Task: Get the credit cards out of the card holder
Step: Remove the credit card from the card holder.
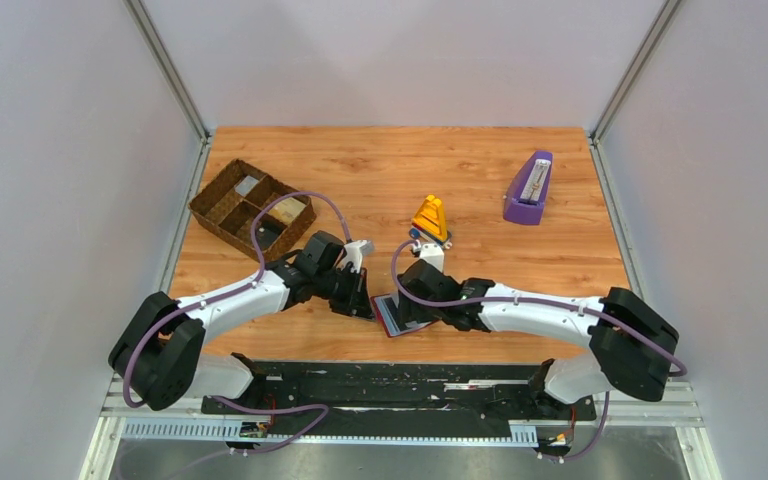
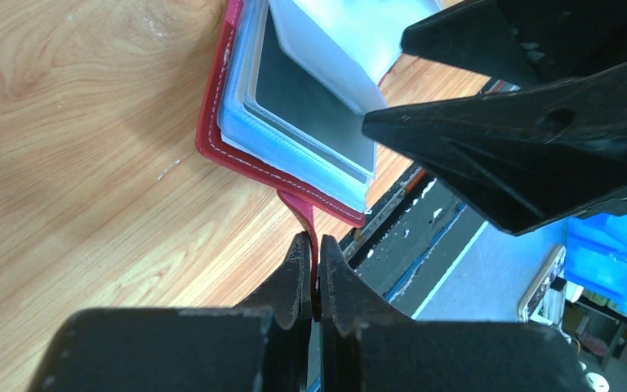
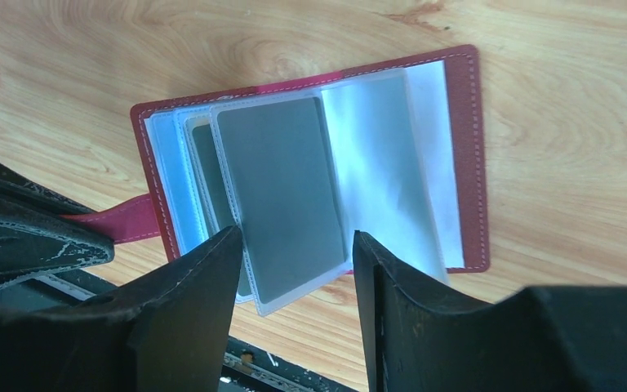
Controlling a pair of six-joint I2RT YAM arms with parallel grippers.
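The dark red card holder (image 1: 392, 316) lies open on the wooden table near its front edge. In the right wrist view its red cover (image 3: 467, 163) frames grey-blue sleeves, and a grey card (image 3: 282, 184) sits in the raised sleeve. My left gripper (image 2: 313, 245) is shut on the holder's red snap tab (image 2: 300, 211); it also shows in the top view (image 1: 365, 298). My right gripper (image 3: 295, 237) is open, its jaws on either side of the raised sleeve's lower edge, and I cannot tell whether they touch it. Its fingers (image 2: 490, 139) hang over the holder (image 2: 212, 139).
A brown wicker basket (image 1: 252, 207) stands at the back left. A purple wedge-shaped stand (image 1: 528, 188) is at the back right. A small yellow object (image 1: 430, 217) sits just behind the right gripper. The black rail (image 1: 400, 378) runs along the table's front edge.
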